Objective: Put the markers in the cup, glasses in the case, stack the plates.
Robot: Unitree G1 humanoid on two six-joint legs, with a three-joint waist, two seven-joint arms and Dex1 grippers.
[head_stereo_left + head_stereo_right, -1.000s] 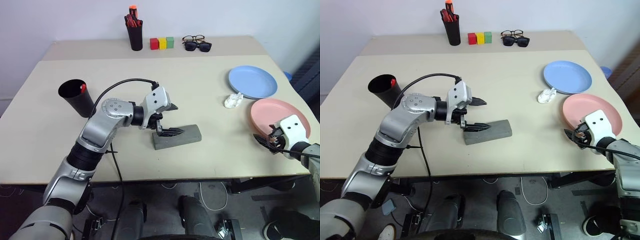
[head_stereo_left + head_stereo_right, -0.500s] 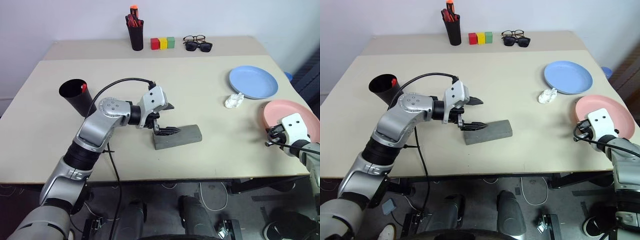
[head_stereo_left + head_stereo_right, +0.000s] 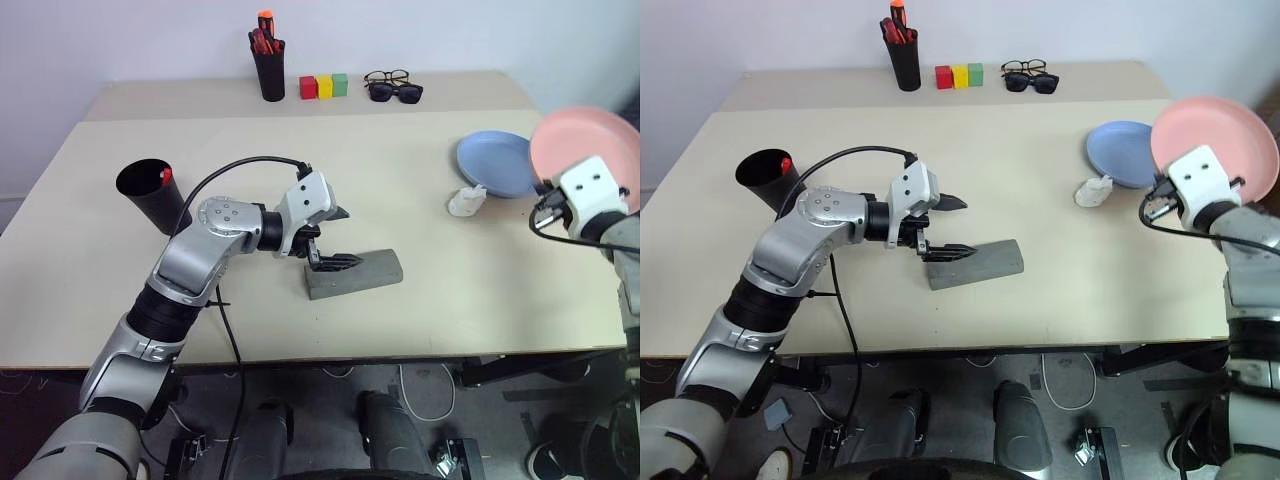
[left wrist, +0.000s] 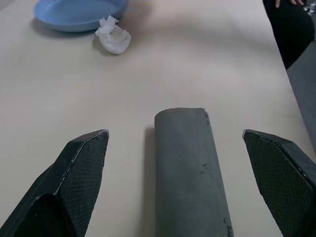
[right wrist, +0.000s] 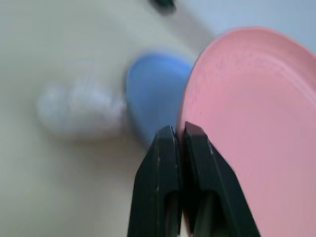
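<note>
Pink plate lifted off surface, pinched at near rim by shut right fingers. Blue plate flat, just left & below. Left fingers wide open astride grey case, empty.

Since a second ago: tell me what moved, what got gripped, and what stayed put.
The right tool closed on the rim of the pink plate and lifted it off the table, tilting it up beside the blue plate. The left tool stayed open over the grey case. The cup, crumpled tissue, glasses and sunglasses kept their places.
</note>
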